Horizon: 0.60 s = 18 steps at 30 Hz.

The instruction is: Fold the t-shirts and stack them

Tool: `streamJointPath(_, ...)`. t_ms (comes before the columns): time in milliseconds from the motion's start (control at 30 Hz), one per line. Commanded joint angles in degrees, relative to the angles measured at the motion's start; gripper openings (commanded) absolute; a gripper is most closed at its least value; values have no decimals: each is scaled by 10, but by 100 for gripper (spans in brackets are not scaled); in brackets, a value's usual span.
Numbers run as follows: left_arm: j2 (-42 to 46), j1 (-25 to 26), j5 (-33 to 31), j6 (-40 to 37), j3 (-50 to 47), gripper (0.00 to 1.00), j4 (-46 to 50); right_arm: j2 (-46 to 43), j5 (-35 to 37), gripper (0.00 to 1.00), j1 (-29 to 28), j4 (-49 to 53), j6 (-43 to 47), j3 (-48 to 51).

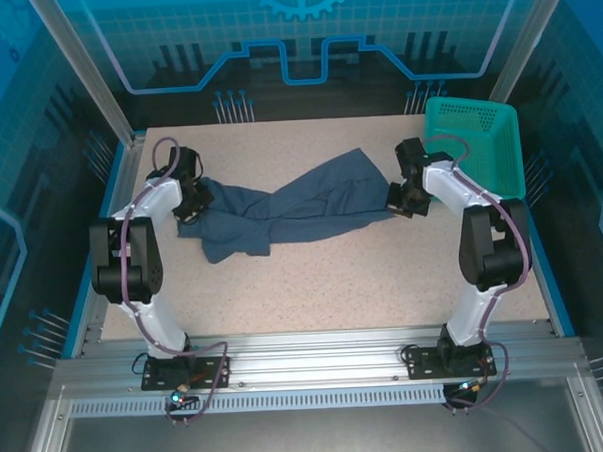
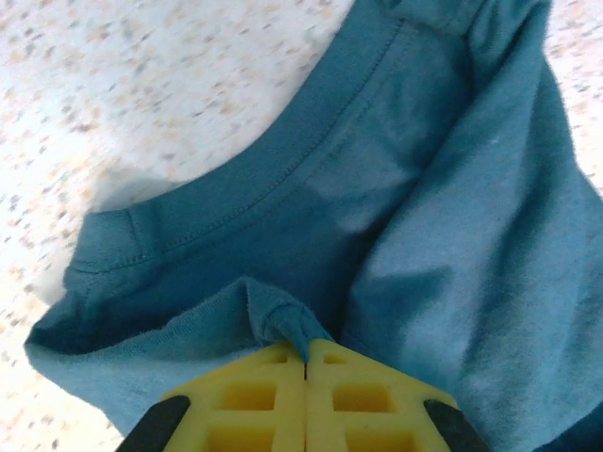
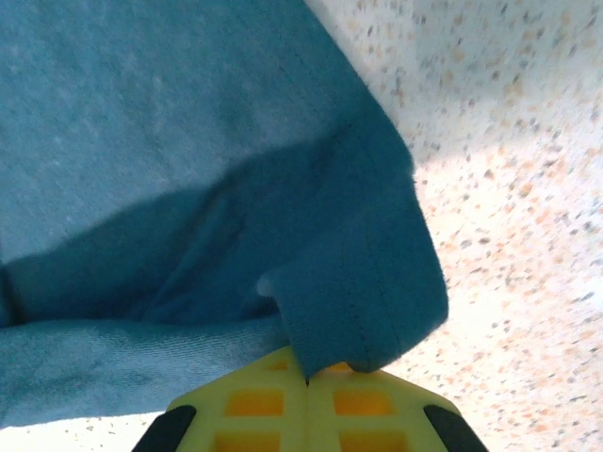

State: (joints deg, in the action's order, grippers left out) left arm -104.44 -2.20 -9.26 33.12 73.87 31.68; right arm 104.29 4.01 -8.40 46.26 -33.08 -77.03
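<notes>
A dark slate-blue t-shirt lies stretched and bunched across the middle of the table between both arms. My left gripper holds its left end; in the left wrist view the yellow fingers are shut on a pinch of the t-shirt just below the collar. At the right end my right gripper holds the cloth. There the yellow fingers are shut on a folded hem corner of the t-shirt.
A teal mesh basket stands at the back right corner of the speckled table, close behind my right arm. Blue rails border the table's left and right edges.
</notes>
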Motion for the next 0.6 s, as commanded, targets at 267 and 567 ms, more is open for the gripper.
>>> streamJointPath(267, 232, 55, -11, 71, -201, 43, 115, 1, -42, 0, -11, -14, -42, 49)
streamJointPath(567, 164, 55, 33, 33, -203, 47, 62, 6, -51, 0, -10, -15, -36, 40)
